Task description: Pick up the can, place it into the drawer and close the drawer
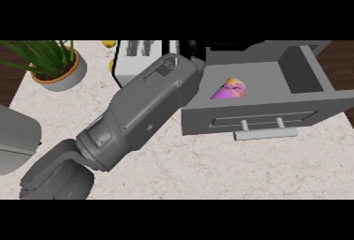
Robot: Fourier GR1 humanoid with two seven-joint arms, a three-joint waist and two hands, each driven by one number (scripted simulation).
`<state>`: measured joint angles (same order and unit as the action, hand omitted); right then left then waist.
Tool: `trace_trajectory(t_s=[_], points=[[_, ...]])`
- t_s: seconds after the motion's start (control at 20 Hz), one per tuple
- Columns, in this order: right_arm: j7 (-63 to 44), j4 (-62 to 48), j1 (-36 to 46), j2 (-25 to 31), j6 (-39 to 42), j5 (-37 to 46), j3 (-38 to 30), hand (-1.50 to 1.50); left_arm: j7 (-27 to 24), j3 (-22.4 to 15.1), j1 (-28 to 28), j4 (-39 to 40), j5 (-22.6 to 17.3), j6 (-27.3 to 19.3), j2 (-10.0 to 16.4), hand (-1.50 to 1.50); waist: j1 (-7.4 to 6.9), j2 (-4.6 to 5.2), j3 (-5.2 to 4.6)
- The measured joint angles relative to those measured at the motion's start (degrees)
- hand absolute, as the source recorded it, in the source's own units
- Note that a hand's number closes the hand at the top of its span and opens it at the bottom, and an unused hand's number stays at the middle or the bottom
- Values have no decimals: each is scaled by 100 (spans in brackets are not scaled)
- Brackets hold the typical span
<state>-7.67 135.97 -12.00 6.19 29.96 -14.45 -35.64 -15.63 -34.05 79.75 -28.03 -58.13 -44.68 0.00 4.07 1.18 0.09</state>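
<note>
A pale marbled desk (207, 173) carries a potted plant (55, 65) at its far left and an open grey drawer (207, 117) at its right. The can (232, 89), pink and yellow, lies inside the drawer near its left wall. The left robot hand (192, 48) shows only as a dark patch beyond the forearm, so I cannot tell whether its fingers are apart or together. Closing looks to be next: lift clear of the wall, then press the handle (266, 134) squarely inward so the drawer slides without skewing.

Head view, steeply down on counter (207, 173)
</note>
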Motion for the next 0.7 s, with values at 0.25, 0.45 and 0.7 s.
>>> trace_trajectory(t_s=[0.25, 0.45, 0.7], points=[[167, 109, 461, -9, -92, 1351, 596, -150, -101, -67, 91, -97, -108, -132, 0, -150, -148, -6, -2], [316, -102, 875, -11, -225, 2478, 1225, -150, -36, -102, 169, -129, -203, -194, 1, -150, -227, -16, -4], [442, -506, 1356, -35, -576, 3936, 2110, -150, 105, -21, 237, -116, -199, -154, 1, -150, -365, -47, -8]])
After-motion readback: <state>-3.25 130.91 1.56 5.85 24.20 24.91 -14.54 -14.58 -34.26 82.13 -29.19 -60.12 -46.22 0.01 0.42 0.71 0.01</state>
